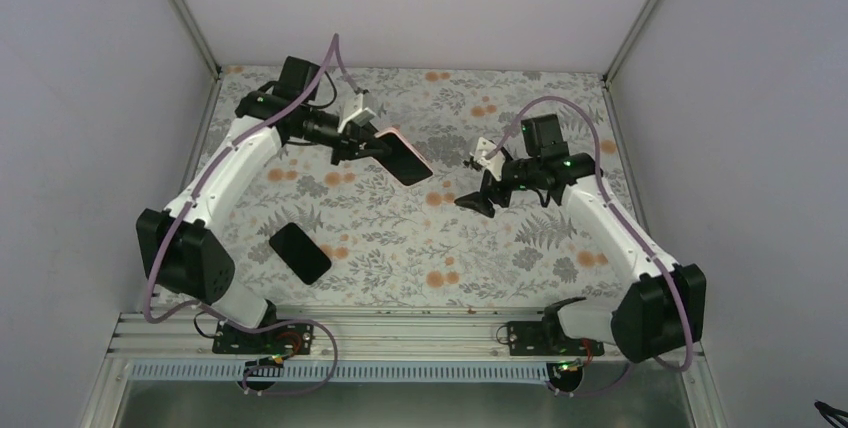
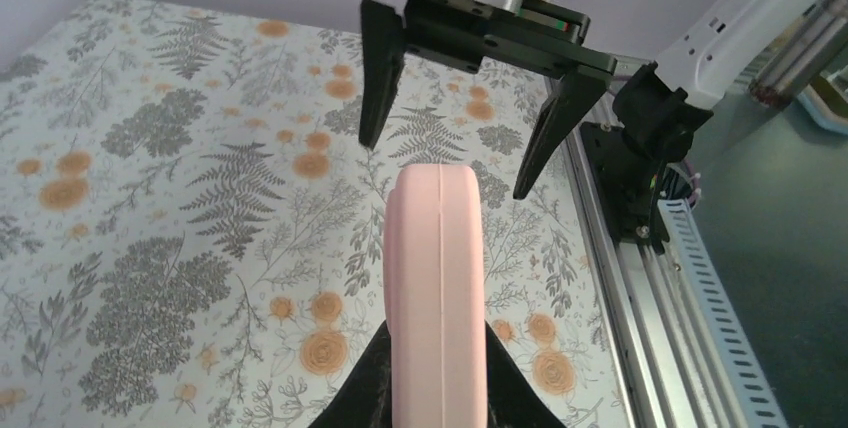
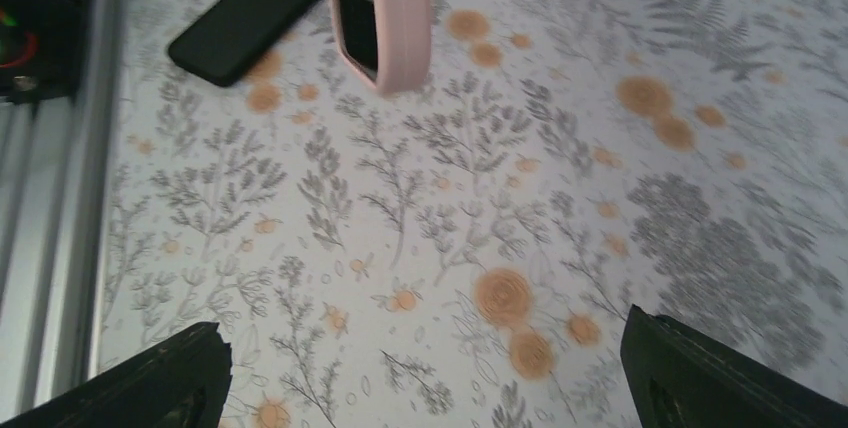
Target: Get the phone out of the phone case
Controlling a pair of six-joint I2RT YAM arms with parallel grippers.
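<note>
My left gripper [image 1: 362, 146] is shut on the pink phone case [image 1: 405, 156] and holds it edge-up above the table's far middle. In the left wrist view the case [image 2: 437, 268] stands between my black fingers [image 2: 365, 388]. A dark glossy face fills its rim in the right wrist view [image 3: 358, 8]. A black phone [image 1: 300, 253] lies flat on the table at the near left and also shows in the right wrist view [image 3: 245, 20]. My right gripper [image 1: 478, 198] is open and empty, facing the case a short way to its right, and it shows wide open in the left wrist view [image 2: 455, 138].
The floral table cover [image 1: 420, 238] spans the workspace. A metal rail [image 1: 400, 333] runs along the near edge by the arm bases. White walls enclose the left, right and back.
</note>
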